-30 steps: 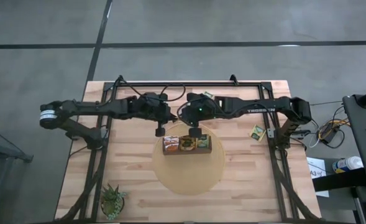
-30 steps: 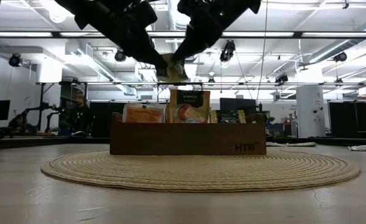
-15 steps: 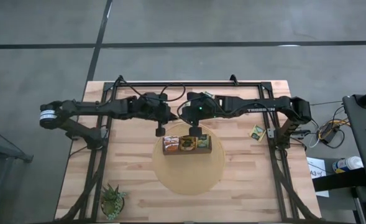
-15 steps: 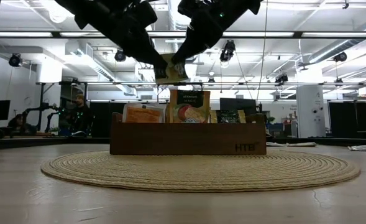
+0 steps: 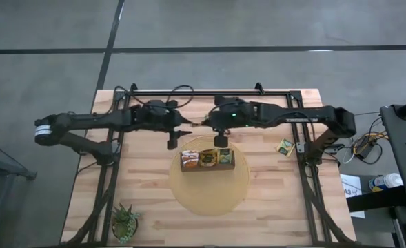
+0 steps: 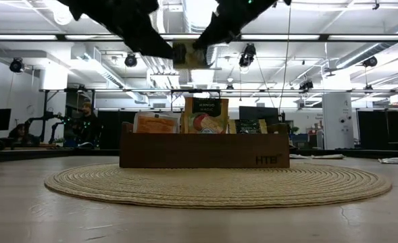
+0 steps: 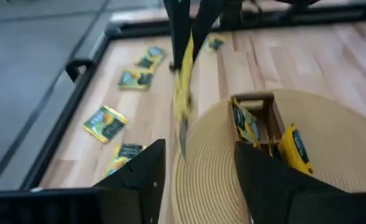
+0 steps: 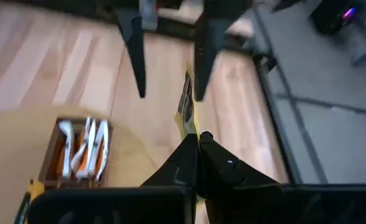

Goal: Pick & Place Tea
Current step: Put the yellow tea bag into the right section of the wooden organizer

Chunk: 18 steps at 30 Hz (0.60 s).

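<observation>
1. Since the earlier frame the left gripper [image 5: 189, 128] has let go and risen a little; the sachet [image 6: 184, 55], then pinched between both grippers, now hangs higher and from the right gripper [image 5: 201, 124] alone.
2. High view: both grippers meet above the table's far half, just beyond the far rim of the round woven mat [image 5: 209, 196]. The sachet is too small to tell apart here.
3. Low view: the sachet shows as a small square, well above the wooden box [image 6: 204, 149] and apart from the tea standing in it.
4. Right wrist view: the right gripper's fingers [image 8: 184, 163] are pressed together on one edge of the sachet [image 8: 185, 106], which sticks out edge-on beyond the tips. The left gripper's two fingers stand open on either side of it, not touching.
5. Left wrist view: the left gripper's fingers [image 7: 144, 168] are spread wide with nothing between them; the sachet [image 7: 183, 87] hangs ahead, clear of them.
6. Left wrist view shows loose sachets [image 7: 106, 123] lying flat on the table near its right edge frame.
7. High view alone shows the potted plant [image 5: 125, 222] at the near left corner.
</observation>
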Each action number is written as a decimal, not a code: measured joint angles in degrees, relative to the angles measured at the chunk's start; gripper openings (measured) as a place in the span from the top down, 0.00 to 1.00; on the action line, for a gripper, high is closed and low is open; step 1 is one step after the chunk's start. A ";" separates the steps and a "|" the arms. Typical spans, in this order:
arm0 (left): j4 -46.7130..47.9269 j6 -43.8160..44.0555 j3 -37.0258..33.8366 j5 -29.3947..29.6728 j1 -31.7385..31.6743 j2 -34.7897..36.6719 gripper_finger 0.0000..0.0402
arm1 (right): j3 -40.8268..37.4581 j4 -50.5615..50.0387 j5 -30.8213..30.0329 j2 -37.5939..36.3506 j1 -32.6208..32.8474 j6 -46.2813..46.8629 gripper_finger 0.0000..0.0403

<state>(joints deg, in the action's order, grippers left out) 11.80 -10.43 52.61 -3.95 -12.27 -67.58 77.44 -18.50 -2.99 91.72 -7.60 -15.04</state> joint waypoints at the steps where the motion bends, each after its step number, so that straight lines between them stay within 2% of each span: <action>1: -0.83 0.01 -0.78 0.02 0.00 1.18 0.54 | -1.27 1.94 0.08 -1.40 0.00 0.26 0.98; 6: -15.67 0.19 -8.39 0.00 0.09 7.46 0.53 | -12.19 20.48 1.85 -8.90 0.04 1.62 0.98; 10: -39.20 4.50 -17.21 -1.07 0.09 9.91 0.53 | -24.70 45.38 4.08 -12.05 0.00 4.71 0.98; 15: -68.13 8.58 -26.08 -1.11 0.07 8.57 0.53 | -37.15 79.54 4.76 -9.30 0.13 7.18 0.98; 18: -73.97 10.46 -27.16 -1.11 0.07 6.98 0.53 | -40.52 92.56 4.41 -4.80 0.08 8.80 0.98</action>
<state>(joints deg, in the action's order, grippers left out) -62.17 0.03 25.45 -5.06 -12.21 -60.60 36.92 74.06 1.42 86.92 -7.51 -6.24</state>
